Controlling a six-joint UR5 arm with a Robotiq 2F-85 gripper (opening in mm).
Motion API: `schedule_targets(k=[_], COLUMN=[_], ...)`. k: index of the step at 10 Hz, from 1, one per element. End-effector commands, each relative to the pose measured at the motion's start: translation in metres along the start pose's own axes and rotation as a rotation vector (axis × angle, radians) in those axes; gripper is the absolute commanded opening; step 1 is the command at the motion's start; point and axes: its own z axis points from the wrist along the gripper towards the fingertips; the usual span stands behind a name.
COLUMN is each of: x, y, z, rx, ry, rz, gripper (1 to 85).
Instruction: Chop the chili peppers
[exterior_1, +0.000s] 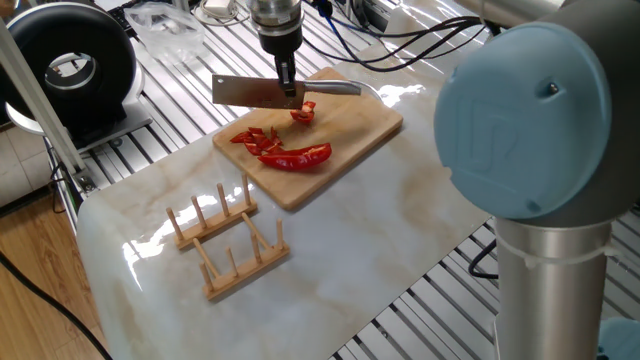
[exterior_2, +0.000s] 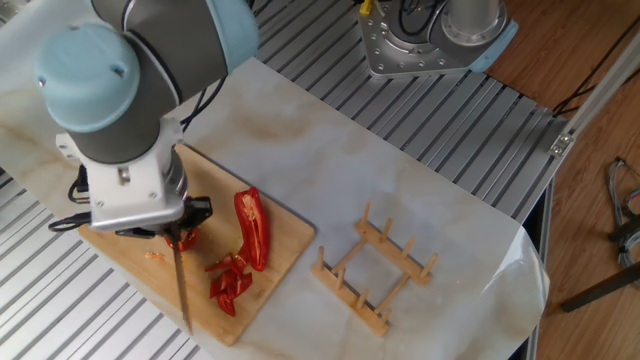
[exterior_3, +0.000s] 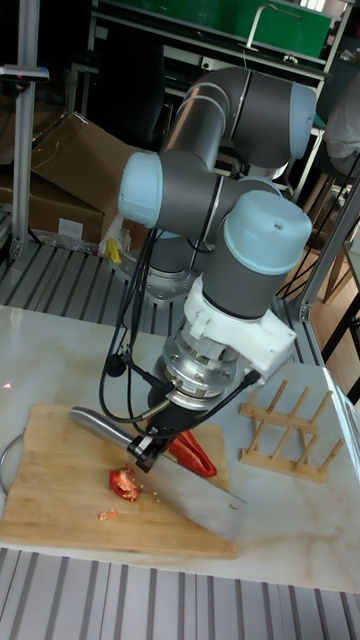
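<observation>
Your gripper (exterior_1: 288, 88) is clamped tight on a knife (exterior_1: 262, 93), holding it by the spot where the blade meets the metal handle. The blade is a flat rectangular cleaver type, and in one fixed view it sticks out to the left of the fingers while the handle points off to the right. It's hanging over the cutting board (exterior_1: 355, 125) with the edge down. I can tell from these shots that the edge is not touching the wood but is above it.

The chili peppers (exterior_1: 283, 148) are all on the board. There's one long curved half (exterior_2: 251, 227) lying whole near the middle, glossy and red. Just beside it is a little heap of cut pieces (exterior_2: 229, 281) closer to the board's edge. Then there's a separate chunk (exterior_3: 125, 484) right by the gripper, sitting next to the blade, with a couple of tiny red crumbs near it on the wood.

From the tall fixed view the knife (exterior_3: 160, 470) runs diagonally across the board (exterior_3: 50, 480), and the gripper (exterior_3: 148, 450) sits low over it with the big arm joints stacked above.

Off the board, a wooden rack (exterior_1: 228, 240) with upright pegs stands on the marble tabletop (exterior_1: 370, 230), well apart from the peppers. A black round device (exterior_1: 70, 65) sits in the far left corner.
</observation>
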Motion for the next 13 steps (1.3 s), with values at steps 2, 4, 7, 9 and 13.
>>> schedule_targets(k=[2, 4, 7, 9, 13], x=[0.006, 0.0, -0.009, -0.01, -0.01], y=[0.01, 0.017, 0.027, 0.017, 0.01], z=[-0.013, -0.01, -0.009, -0.01, -0.002], rx=[-0.013, -0.043, -0.085, -0.048, -0.031], ry=[-0.007, -0.026, -0.056, -0.06, -0.042], rz=[-0.062, -0.024, 0.057, 0.076, 0.096], gripper=[1.3, 1.3, 1.3, 1.3, 1.3])
